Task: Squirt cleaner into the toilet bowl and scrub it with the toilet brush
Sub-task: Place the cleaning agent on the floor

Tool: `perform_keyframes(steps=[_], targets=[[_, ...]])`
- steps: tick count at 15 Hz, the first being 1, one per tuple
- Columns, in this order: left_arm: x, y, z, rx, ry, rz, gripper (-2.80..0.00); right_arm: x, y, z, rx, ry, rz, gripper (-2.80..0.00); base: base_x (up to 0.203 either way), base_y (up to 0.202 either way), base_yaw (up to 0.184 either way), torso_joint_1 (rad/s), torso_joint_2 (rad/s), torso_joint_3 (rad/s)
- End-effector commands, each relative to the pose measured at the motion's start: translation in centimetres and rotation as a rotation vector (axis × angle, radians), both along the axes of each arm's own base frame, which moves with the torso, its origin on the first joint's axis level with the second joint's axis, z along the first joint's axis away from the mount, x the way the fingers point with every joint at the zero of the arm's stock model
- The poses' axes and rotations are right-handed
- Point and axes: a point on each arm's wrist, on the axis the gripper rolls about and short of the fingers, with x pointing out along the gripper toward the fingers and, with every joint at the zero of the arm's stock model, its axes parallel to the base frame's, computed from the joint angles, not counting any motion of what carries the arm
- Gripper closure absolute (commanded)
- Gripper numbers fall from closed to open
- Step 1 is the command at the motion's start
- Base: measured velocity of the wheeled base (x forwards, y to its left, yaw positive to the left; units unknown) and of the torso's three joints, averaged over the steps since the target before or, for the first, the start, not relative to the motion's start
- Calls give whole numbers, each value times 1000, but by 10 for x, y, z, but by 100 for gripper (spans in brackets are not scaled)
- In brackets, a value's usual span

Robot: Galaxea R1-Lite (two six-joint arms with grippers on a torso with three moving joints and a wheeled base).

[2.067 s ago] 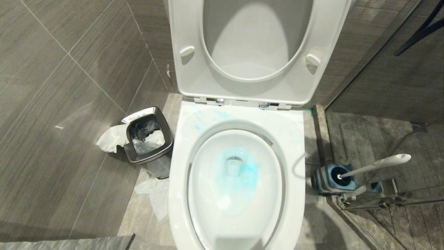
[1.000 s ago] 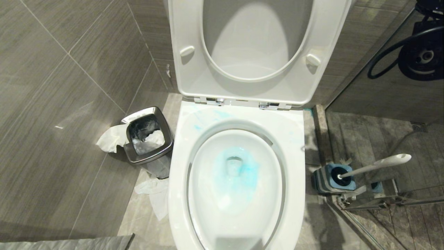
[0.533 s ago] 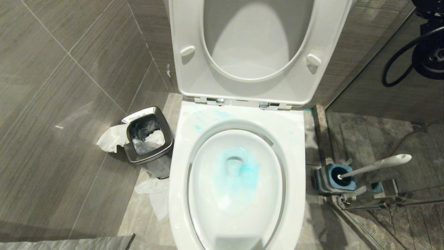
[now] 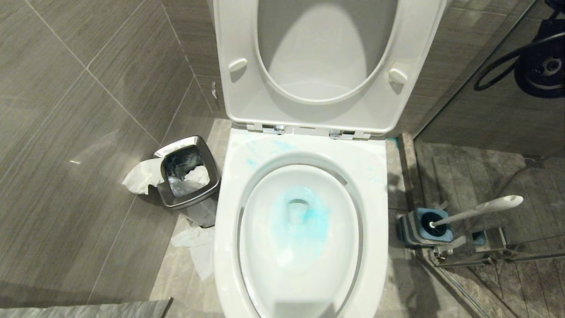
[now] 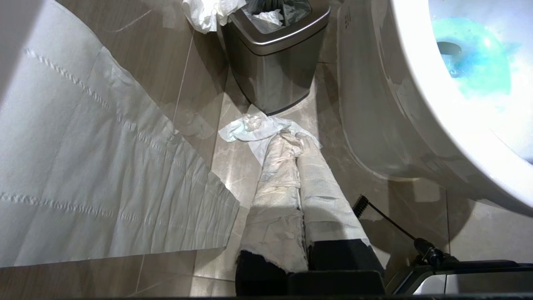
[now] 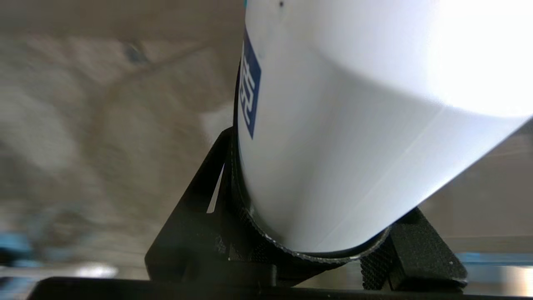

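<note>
Right arm shifted at the upper right corner since half a second before; right gripper point(image 6: 316, 233) fingers clasped a white bottle point(image 6: 354, 125) — cleaner point(image 4: 304, 216) already tinted the toilet bowl point(image 4: 300, 274). Left gripper point(image 5: 300, 233) clenched, parked low. Next: set bottle down, fetch toilet brush point(image 4: 481, 207) — standing in its holder on the floor right of bowl.

Left gripper point(image 5: 300, 175) closed; right gripper point(image 6: 316, 233) clamping bottle point(image 6: 354, 125).

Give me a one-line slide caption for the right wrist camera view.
Right gripper jaws clamped around a white bottle with a blue label, blurred floor behind.
</note>
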Motion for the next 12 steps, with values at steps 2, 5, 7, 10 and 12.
perform_keyframes(steps=[2,5,7,10,12], targets=[[0,0,0,0,2,0,0,14,30,-14,41,-80,83,0,0,0,0,0,0,0],[0,0,0,0,2,0,0,16,48,-20,52,-100,137,0,0,0,0,0,0,0],[0,0,0,0,2,1,0,15,52,-20,55,-104,151,0,0,0,0,0,0,0],[0,0,0,0,2,0,0,15,52,-22,45,-83,150,0,0,0,0,0,0,0],[0,0,0,0,2,1,0,20,47,-21,-4,32,126,0,0,0,0,0,0,0]])
